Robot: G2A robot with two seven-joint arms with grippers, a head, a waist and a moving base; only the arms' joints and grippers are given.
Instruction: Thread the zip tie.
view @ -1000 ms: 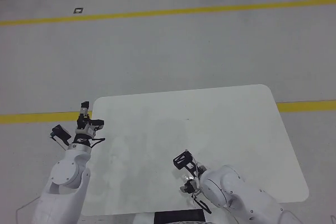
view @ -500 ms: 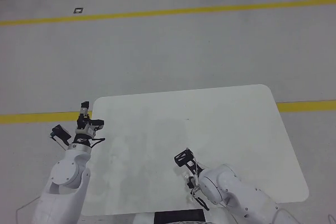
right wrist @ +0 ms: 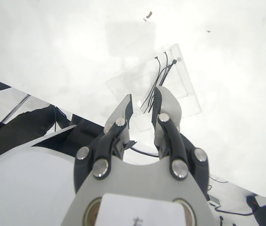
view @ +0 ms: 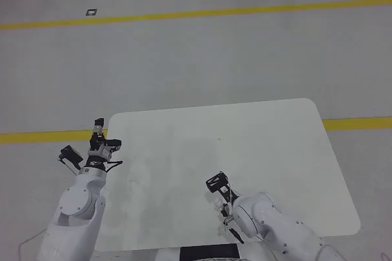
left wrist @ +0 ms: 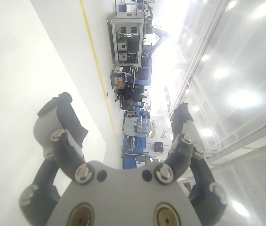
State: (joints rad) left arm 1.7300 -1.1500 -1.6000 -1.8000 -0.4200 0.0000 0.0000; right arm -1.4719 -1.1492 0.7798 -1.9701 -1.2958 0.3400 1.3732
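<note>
several zip ties (right wrist: 167, 68) lie in the clear tray (right wrist: 191, 95); your right gripper (right wrist: 142, 92) hangs above, closing, empty; next, pinch one.

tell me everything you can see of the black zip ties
The thin black plastic zip ties, at least three by their small square heads, lie loose and crossed over one another inside a clear shallow plastic tray on the white table. Their tails point toward the right gripper, which is closing over them, gripping none; whether a fingertip touches them cannot be told.
</note>
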